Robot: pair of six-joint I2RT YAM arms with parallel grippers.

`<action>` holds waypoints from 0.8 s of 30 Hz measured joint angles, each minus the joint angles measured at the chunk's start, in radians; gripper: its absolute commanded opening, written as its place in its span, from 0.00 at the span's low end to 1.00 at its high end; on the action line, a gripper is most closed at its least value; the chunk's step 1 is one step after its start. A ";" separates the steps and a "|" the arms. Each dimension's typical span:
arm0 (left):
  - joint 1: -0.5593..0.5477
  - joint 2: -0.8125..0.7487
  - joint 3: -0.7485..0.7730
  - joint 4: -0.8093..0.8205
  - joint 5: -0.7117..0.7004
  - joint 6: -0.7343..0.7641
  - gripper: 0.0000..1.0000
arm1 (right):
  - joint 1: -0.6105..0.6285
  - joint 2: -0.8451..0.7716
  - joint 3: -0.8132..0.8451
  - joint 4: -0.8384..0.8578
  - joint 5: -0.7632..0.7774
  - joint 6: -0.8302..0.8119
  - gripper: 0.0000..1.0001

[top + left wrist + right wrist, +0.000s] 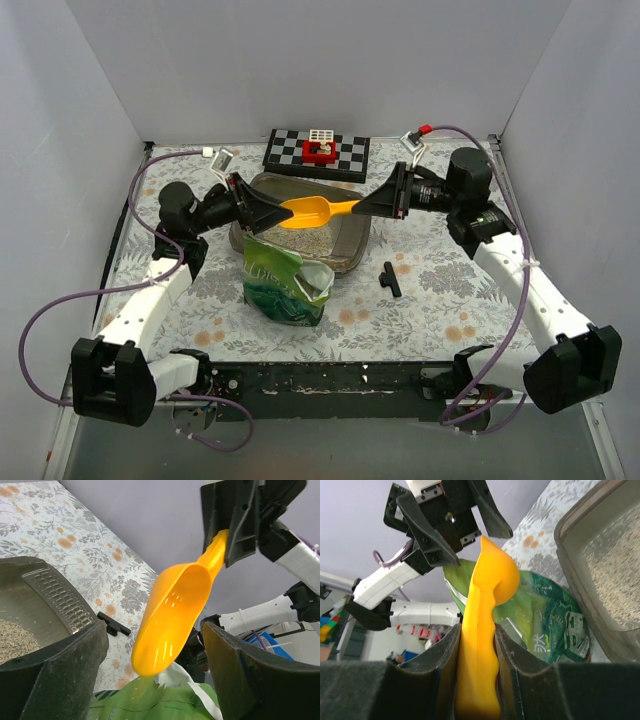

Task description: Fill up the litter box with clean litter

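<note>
Grey-brown litter box (360,240), flat, just in front of checkered board (285,148); pale litter (312,241) covering part of floor.

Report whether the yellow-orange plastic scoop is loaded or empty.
Empty: the yellow-orange plastic scoop shows a bare, glossy bowl in the left wrist view, nothing inside, its handle clamped by the right end effector.

Green bag (282,285) stands near scoop (310,211) and litter box.
</note>
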 measured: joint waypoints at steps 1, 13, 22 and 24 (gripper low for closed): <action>0.000 -0.014 0.001 -0.024 -0.006 0.015 0.80 | 0.000 -0.012 0.028 -0.053 0.011 -0.033 0.01; -0.005 -0.268 0.056 -0.435 -0.065 0.350 0.79 | 0.000 -0.214 0.251 -0.564 0.138 -0.344 0.01; -0.069 -0.424 0.035 -0.668 -0.174 0.648 0.79 | 0.000 -0.254 0.260 -0.764 0.157 -0.444 0.01; -0.083 -0.439 0.035 -0.702 -0.202 0.692 0.80 | 0.000 -0.262 0.260 -0.786 0.157 -0.453 0.01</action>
